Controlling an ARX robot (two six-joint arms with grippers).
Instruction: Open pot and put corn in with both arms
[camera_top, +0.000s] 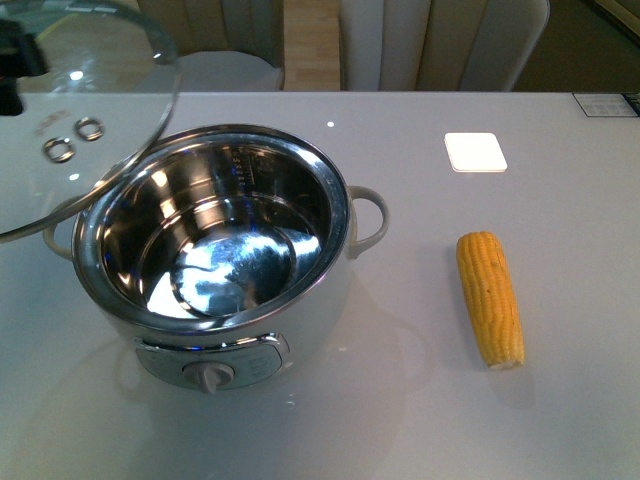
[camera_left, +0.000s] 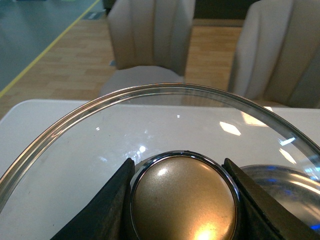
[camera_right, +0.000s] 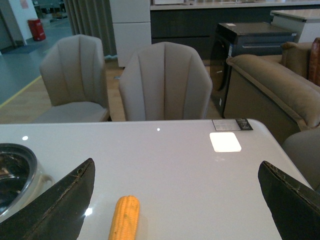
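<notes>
The opening half looks done. The glass lid is off the pot and hangs tilted above and to the left of it. In the front view its lower edge overlaps the pot's left rim; whether they touch I cannot tell. The left pincer is closed around the lid's round metal knob, one finger against each side. The pot's steel bowl is empty.

The corn lies untouched on the surface, well to the right of the pot. The right pincer hovers over the surface on that same side of the pot, spread wide and holding nothing, with the corn below, nearer its pot-side finger.

What is left, as I judge it, is to grasp the corn, carry it to the pot and drop it into the bowl.
</notes>
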